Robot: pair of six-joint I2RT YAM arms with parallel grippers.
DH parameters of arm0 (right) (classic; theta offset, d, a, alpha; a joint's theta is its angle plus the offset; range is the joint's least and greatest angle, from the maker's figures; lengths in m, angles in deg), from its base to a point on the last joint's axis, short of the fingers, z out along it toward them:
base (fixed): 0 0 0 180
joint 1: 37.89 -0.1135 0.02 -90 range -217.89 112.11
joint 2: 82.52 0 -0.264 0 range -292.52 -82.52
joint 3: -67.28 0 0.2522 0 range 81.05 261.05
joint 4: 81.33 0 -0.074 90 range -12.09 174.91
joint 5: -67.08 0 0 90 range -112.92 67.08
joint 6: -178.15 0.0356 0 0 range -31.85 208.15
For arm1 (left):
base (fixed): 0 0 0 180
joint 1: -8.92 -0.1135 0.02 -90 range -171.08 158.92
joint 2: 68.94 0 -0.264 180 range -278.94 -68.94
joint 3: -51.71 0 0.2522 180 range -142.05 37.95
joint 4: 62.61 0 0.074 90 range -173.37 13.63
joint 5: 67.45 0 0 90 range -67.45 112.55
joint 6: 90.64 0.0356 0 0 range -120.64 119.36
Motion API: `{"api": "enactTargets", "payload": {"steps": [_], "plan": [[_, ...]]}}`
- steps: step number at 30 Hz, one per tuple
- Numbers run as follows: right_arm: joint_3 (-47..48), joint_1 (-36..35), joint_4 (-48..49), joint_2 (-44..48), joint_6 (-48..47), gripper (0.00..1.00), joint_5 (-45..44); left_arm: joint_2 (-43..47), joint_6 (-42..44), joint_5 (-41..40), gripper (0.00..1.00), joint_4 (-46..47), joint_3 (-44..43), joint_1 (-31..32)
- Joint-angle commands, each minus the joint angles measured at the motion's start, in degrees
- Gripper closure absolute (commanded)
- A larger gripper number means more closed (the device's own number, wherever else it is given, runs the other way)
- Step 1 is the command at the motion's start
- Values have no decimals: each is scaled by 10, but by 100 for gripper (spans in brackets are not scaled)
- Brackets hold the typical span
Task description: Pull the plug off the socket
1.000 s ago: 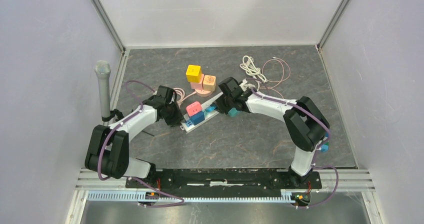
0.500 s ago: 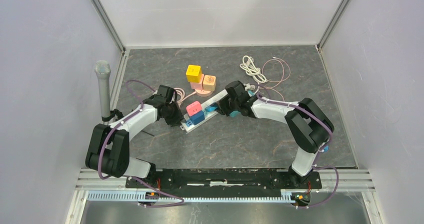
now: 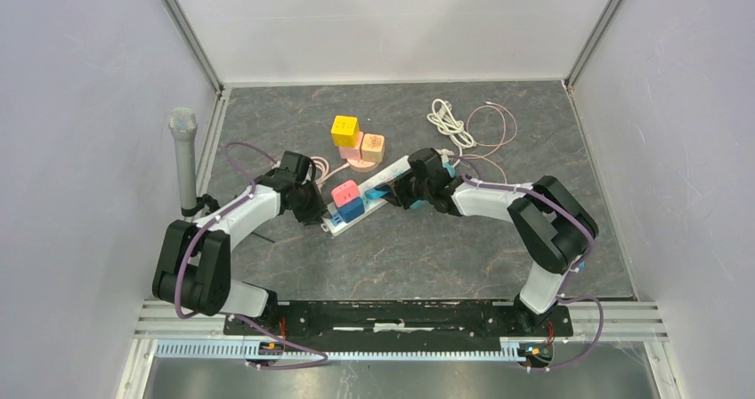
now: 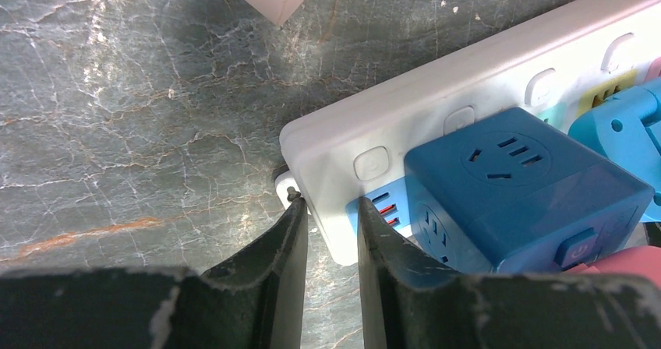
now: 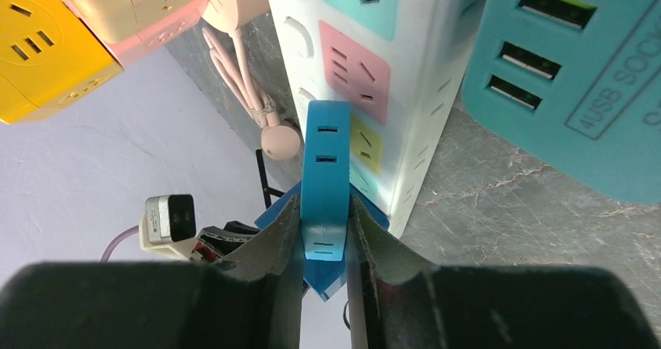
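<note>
A white power strip [image 3: 361,210] lies slantwise mid-table, with a pink cube [image 3: 345,191] and a blue cube [image 3: 352,209] plugged in. My left gripper [image 3: 313,210] is shut on the strip's near-left end; in the left wrist view its tips [image 4: 327,209] pinch the strip's corner [image 4: 335,232] beside the blue cube [image 4: 514,178]. My right gripper [image 3: 398,191] is shut on a flat light-blue plug [image 5: 326,170] that stands in the strip's face [image 5: 413,76]; the pads [image 5: 290,224] press both its sides.
A teal USB adapter [image 5: 577,76] sits on the table right beside the strip. Yellow [image 3: 345,130] and peach [image 3: 373,147] cubes stand behind the strip. A white cable coil [image 3: 450,121] and a pink cable [image 3: 499,123] lie at back right. A microphone [image 3: 183,154] stands at left.
My right wrist has shifted right and nearer while its fingers stay at the light-blue plug. The left arm and the strip have not moved.
</note>
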Motion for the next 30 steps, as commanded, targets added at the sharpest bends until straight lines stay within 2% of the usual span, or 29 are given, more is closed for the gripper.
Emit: {"api": "enactTargets", "payload": {"steps": [1, 9, 15, 18, 21, 26, 29, 30], "plan": [[21, -11, 82, 50, 12, 100, 50, -41, 30, -71, 66, -49, 36, 9], [31, -1, 91, 77, -28, 100, 17, -38, 30, -71, 66, -49, 39, 10], [45, 17, 36, 131, -120, 100, -52, -26, 31, -64, 65, -49, 31, 10], [52, 38, 4, 159, -215, 100, -66, -10, 34, -62, 61, -54, 17, 10], [59, 67, -72, 187, -344, 100, -68, 9, 36, -56, 54, -64, -4, 10], [16, 101, -179, 250, -554, 100, -96, 46, 35, -47, 40, -68, -30, 10], [-22, 125, -224, 273, -624, 100, -74, 66, 36, -51, 33, -68, -45, 9], [-33, 132, -233, 276, -639, 100, -42, 70, 37, -55, 31, -70, -50, 9]]}}
